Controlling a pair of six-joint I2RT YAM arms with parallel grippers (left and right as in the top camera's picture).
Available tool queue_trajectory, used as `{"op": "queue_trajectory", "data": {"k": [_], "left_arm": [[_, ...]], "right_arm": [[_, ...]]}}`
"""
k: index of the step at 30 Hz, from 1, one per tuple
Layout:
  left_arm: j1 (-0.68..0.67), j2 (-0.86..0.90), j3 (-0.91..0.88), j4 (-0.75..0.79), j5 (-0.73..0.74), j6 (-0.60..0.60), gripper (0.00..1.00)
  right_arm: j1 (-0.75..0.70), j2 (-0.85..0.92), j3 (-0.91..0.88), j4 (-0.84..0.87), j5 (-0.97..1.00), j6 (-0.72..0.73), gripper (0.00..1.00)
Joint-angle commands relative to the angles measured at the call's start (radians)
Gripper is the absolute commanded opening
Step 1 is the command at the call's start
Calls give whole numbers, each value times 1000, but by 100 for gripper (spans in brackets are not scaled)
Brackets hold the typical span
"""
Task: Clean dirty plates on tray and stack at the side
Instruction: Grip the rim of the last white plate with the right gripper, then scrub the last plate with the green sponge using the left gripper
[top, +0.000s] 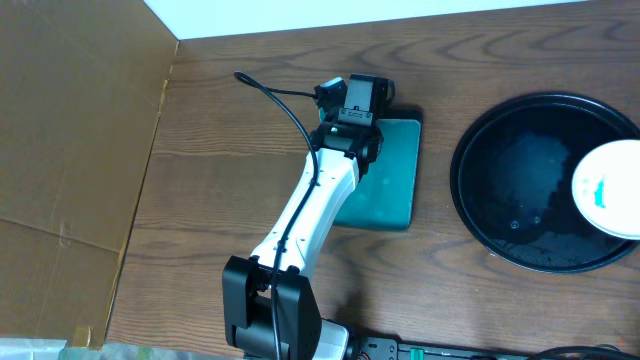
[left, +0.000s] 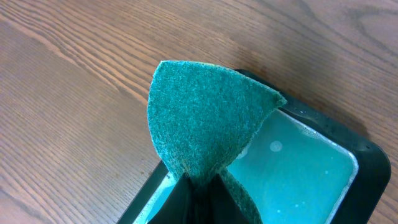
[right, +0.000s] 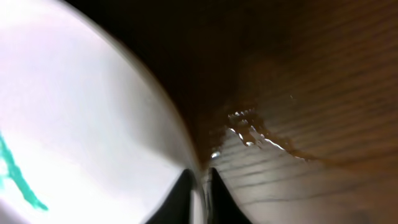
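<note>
Only the overhead view gives the whole layout: the large round black tray (top: 510, 180) sits at the right of the frame on the wooden bench (top: 200, 230). One white plate (top: 612, 190) overlaps its right rim and runs off the frame edge, with a teal smear (top: 600, 190) on its face. The white left arm (top: 310, 215) reaches from bottom centre up to a small rectangular tray (top: 395, 175) at centre, and brown cardboard (top: 70, 150) covers the left side. The right arm lies outside this view. The left wrist view shows what the overhead hides beneath the wrist. The left end effector (left: 199, 186) is pinched closed on a teal scouring pad (left: 205, 118), which stands up folded into a rounded peak above the far left corner of the small rectangular tray. That tray holds pale teal liquid (left: 292, 168) with a few bubbles inside a black rim. The right wrist view is blurred. It still shows the right end effector (right: 199, 186) with both dark fingers (right: 181, 193) closed tight on the rim of the plate, which fills the left of that frame, its smear at lower left. Wet glints show on the glossy surface just right of the plate's edge. Whether the plate rests on the tray or is raised off it cannot be told.
</note>
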Motion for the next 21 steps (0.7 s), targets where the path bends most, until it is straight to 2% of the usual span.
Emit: {"op": "queue_trajectory", "data": {"k": [1, 7, 11, 18, 21], "left_arm": [[4, -8, -4, 2, -7, -12, 7], [4, -8, -4, 2, -6, -12, 7], [4, -8, -4, 5, 10, -12, 7], [4, -8, -4, 34, 181, -13, 7], [3, -8, -4, 64, 346, -12, 7]], "right_arm": [[-6, 1, 5, 9, -58, -2, 1], [-3, 0, 79, -34, -270, -40, 1], [44, 0, 113, 10, -425, -55, 1], [227, 17, 111, 103, -413, -53, 1], [299, 45, 111, 133, -339, -10, 1]]}}
